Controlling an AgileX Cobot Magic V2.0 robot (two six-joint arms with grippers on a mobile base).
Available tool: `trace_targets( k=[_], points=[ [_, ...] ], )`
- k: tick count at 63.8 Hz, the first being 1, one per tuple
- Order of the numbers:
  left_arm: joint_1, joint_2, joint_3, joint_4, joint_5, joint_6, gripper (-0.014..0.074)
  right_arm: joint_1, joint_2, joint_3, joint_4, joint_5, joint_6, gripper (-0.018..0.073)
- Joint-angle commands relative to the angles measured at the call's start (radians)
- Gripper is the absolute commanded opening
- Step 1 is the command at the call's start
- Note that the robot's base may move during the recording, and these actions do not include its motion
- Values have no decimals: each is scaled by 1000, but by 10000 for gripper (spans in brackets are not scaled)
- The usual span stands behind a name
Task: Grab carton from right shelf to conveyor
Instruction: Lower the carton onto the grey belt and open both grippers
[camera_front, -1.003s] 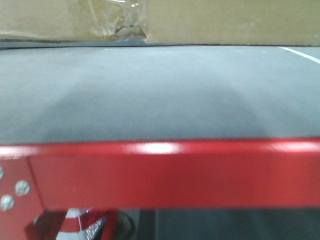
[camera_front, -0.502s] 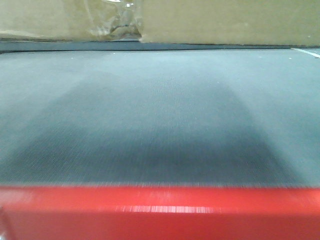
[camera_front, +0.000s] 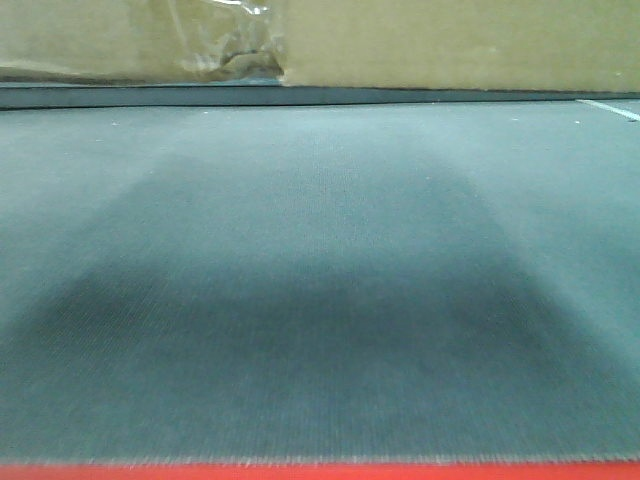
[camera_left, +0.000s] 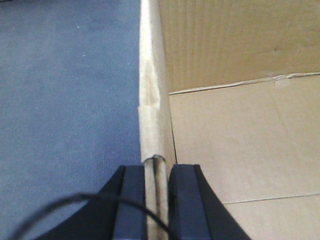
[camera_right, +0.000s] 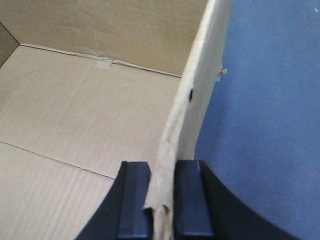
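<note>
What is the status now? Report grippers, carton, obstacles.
Left gripper shut on left wall of carton; right gripper shut on right wall. Carton empty, over conveyor; contact unclear. No obstacle visible on belt.

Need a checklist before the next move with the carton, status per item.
1. Left hand shut on carton wall: ok.
2. Right hand shut on carton wall: ok.
3. Conveyor in front of carton free of obstacles: ok.
4. Carton bottom touching conveyor: cannot tell.
5. Wall edge at right hand intact: not ok, frayed and bowed.
</note>
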Motion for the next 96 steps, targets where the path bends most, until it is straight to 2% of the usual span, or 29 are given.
trace_targets(
  k=[1, 47, 78, 81, 86, 90, 96],
  points=[
    [4, -4, -7, 113, -9, 1, -17, -2, -19, -5, 12, -8, -19, -69],
    [4, -4, -7, 113, -9, 1, -17, -2, -19, -5, 12, -8, -19, -69],
    [4, -4, -7, 113, -9, 1, -17, -2, -19, -5, 16, -138, -19, -69],
    [4, -4, -7, 101, -9, 1, -17, -2, -19, -5, 16, -140, -19, -69],
    [4, 4, -7, 33, -10, 1, -17, -2, -13, -5, 8, -144, -19, -69],
    [6, 16, -7, -24, -49, 1, -17, -4, 0, -5, -24, -155, -19, -69],
    [6, 42, -7, -69, -105, 1, -17, -14, 35, -5, -63, -176, -19, -69]
  ],
)
